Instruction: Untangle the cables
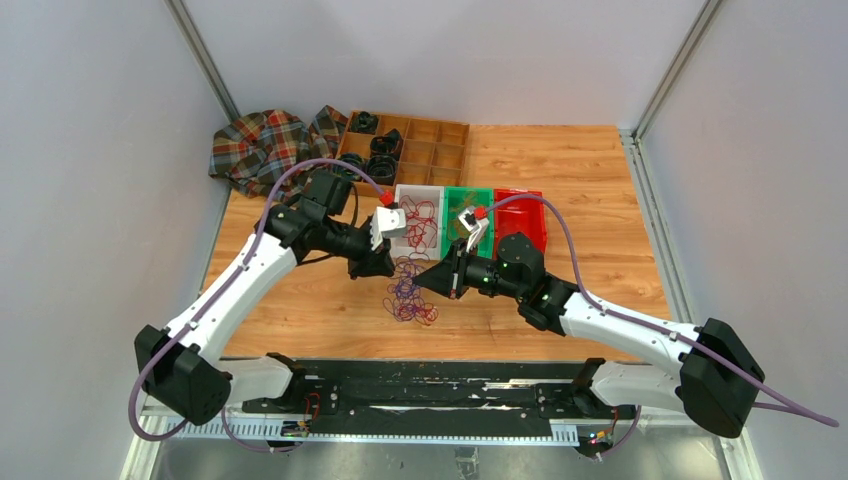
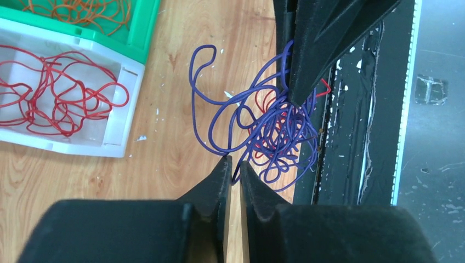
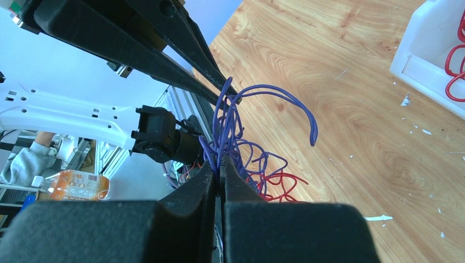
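Left gripper (image 2: 234, 164) is standing almost shut, showing only a narrow slit, and one strand of the purple cables (image 2: 257, 129) is running into that slit between the fingertips. Right gripper (image 3: 220, 166) is pressing its fingers together on a bundle of the same purple strands, which are fanning out above its tips. The two grippers are pointing at each other across the knot, close together, tips apart.

The purple cables are sitting in one loose knot over the wooden table (image 1: 600, 200), just on the near side of the white bin (image 2: 129, 115) with bare wood between it and the black strip along the table's near edge. How much of the knot is resting on the wood cannot be told. A few red strands (image 3: 279, 181) are showing through its middle.

The white bin is holding loose red cables (image 2: 55, 98). The green bin (image 2: 145, 33) is touching its side and holding orange cables (image 2: 82, 8). A red bin (image 1: 525, 215) is sitting against the green one; its contents are not discernible. A wooden divider tray (image 1: 440, 150) with black coils (image 1: 383, 150) is standing behind the bins, with a plaid cloth (image 1: 262, 145) lying at its left
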Controlling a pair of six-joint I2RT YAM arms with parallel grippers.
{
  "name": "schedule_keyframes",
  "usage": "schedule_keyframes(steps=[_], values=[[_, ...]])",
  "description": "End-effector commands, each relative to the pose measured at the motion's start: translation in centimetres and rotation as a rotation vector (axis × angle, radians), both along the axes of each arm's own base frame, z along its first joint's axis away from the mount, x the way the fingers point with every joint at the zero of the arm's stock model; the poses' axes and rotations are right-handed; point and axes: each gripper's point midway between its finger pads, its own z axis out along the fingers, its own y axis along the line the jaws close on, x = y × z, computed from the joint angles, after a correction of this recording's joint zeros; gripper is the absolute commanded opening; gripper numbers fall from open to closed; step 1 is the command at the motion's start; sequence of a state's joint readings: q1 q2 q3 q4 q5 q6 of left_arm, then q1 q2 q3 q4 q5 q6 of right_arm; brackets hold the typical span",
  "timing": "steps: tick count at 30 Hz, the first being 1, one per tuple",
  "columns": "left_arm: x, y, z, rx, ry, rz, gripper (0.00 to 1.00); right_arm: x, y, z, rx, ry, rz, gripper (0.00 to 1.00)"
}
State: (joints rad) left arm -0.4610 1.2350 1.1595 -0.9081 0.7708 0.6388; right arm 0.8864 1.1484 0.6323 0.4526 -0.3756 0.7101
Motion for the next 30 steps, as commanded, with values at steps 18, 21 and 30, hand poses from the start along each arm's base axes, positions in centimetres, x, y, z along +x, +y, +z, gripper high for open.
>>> schedule_keyframes(steps=[18,21,30], values=[[4.5,2.9,8.6,0.013,-0.252,0.341,0.01,2.0,-2.5,-5.1,-0.217,0.018,-0.147,0.08],[5.0,3.1,10.5,-0.004,-0.294,0.373,0.01,2.3,-3.7,-6.9,-0.307,0.017,-0.186,0.10],[3.8,2.4,11.5,-0.027,-0.300,0.339,0.01,4.3,-6.5,-2.8,-0.403,-0.143,-0.321,0.59]])
